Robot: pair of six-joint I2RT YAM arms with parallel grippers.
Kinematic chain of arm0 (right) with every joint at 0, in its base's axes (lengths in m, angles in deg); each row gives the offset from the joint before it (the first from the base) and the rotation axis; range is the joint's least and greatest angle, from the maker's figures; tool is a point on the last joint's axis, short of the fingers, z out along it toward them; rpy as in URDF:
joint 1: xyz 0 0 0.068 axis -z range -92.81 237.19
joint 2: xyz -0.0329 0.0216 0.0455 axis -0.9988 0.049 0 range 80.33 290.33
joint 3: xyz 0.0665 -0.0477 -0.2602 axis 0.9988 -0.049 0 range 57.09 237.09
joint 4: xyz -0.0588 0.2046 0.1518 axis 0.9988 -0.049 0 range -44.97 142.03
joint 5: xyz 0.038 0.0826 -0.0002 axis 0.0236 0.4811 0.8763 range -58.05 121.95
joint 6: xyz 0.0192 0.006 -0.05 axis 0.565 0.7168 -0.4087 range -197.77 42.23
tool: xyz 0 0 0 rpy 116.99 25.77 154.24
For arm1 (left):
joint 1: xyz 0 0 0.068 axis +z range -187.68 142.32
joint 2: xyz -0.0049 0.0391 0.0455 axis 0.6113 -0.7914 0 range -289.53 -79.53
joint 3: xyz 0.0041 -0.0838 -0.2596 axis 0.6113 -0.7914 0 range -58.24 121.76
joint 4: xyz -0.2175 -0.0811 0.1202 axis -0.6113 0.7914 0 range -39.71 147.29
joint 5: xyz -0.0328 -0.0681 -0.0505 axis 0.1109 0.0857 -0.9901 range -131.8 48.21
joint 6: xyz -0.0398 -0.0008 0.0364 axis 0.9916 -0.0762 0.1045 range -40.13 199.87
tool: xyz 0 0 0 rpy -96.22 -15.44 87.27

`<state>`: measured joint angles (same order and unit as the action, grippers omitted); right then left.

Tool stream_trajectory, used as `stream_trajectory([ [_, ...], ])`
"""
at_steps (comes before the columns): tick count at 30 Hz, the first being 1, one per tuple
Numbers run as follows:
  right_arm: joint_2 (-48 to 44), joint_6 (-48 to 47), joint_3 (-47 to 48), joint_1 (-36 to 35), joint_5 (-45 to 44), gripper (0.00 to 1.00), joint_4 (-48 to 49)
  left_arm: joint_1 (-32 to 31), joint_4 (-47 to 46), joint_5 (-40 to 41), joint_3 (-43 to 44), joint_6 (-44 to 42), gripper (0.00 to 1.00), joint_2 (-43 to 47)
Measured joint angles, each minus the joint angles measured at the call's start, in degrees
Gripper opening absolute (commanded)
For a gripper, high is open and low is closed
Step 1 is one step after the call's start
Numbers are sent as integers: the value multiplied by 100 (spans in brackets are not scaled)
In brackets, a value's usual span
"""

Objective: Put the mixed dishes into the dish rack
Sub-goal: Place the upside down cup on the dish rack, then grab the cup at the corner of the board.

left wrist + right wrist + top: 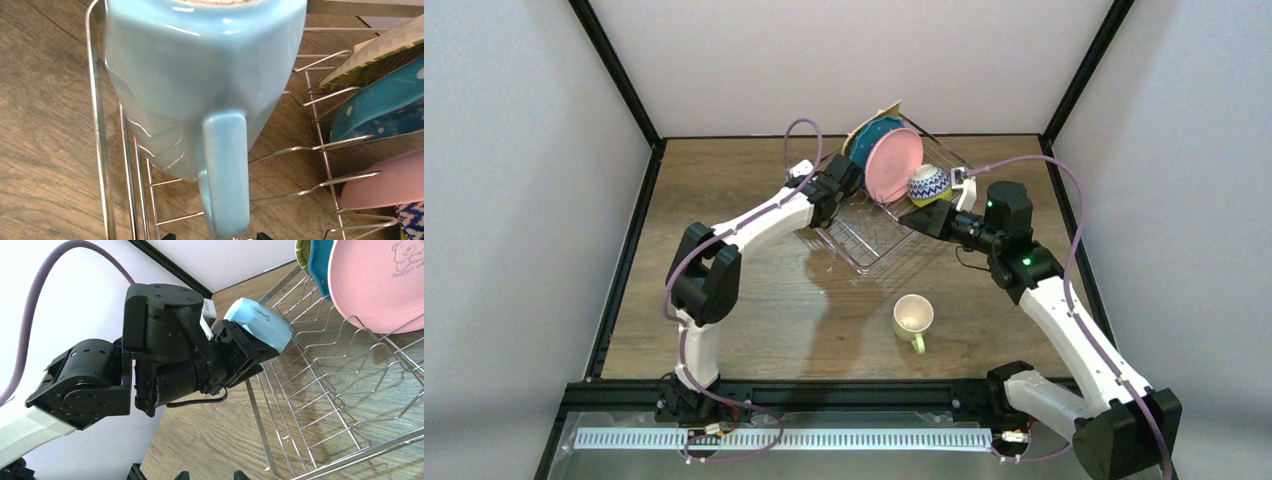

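My left gripper is open around the light-blue mug's handle over the left rim of the silver wire dish rack. The mug also shows in the right wrist view. In the rack the tan plate, teal dotted plate and pink plate stand on edge. The patterned bowl sits beside them. My right gripper is open and empty above the rack's right part. The pale yellow-green mug stands on the table in front of the rack.
The wooden table is walled in by white panels with black corner posts. The rack's front half holds only bare wire. A perforated white strip runs along the near edge between the arm bases.
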<state>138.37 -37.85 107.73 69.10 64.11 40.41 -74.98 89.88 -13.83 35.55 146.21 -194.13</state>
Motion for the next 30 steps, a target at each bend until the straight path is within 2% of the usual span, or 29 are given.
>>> stream_trajectory([
  [17,-365,63,-63,0,-74,50,-173,-114,90,15,-304,0,93,529],
  [23,-463,59,-33,0,-299,50,-490,-232,173,-22,-717,-74,93,1338],
  [30,-669,35,184,0,-636,50,-1032,-673,210,-350,-1449,-398,93,2874],
])
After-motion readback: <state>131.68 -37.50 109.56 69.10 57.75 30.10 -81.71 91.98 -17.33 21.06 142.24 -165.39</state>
